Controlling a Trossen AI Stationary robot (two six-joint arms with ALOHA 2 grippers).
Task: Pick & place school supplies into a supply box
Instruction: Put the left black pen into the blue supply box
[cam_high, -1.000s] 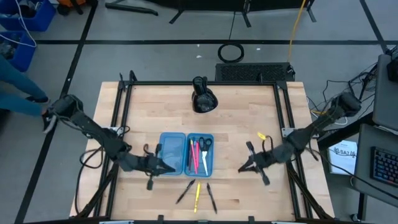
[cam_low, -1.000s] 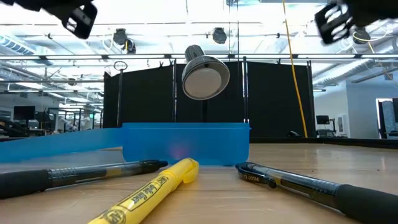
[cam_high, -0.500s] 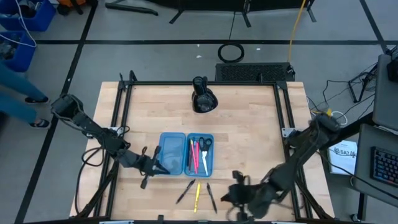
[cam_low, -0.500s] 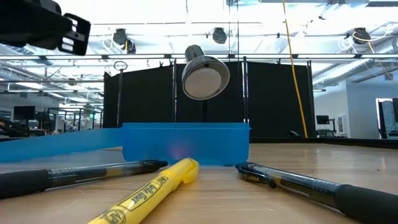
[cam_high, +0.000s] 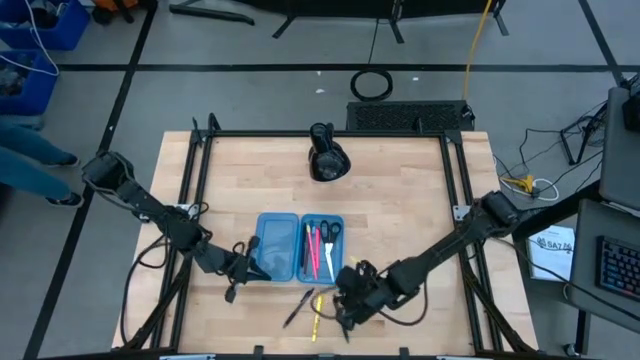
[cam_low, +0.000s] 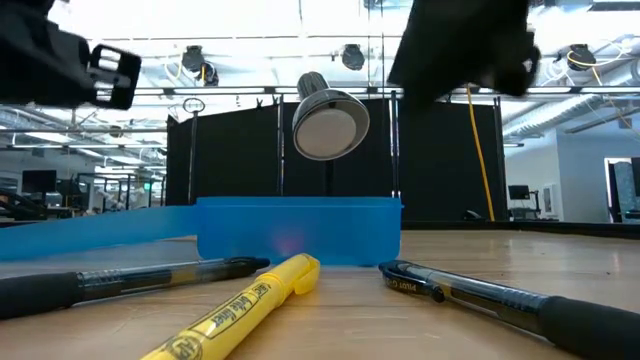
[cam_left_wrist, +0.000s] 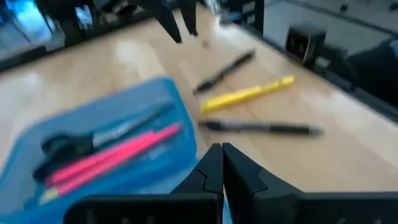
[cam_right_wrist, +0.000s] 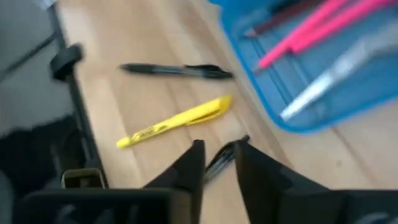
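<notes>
School supplies are divided: pink pens (cam_high: 314, 248) and scissors (cam_high: 331, 231) are held in the supply box (cam_high: 300, 247) at the table's middle, while a yellow highlighter (cam_high: 318, 312) and two black pens (cam_high: 297, 308) are left on the wood before it. The right gripper (cam_high: 345, 305) is poised over a black pen (cam_right_wrist: 219, 160), fingers slightly parted. The left gripper (cam_high: 262, 272) is kept closed beside the box.

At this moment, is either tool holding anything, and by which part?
Nothing is held. The right tool hangs open over a black pen on the table; the left tool is shut and empty beside the box.
</notes>
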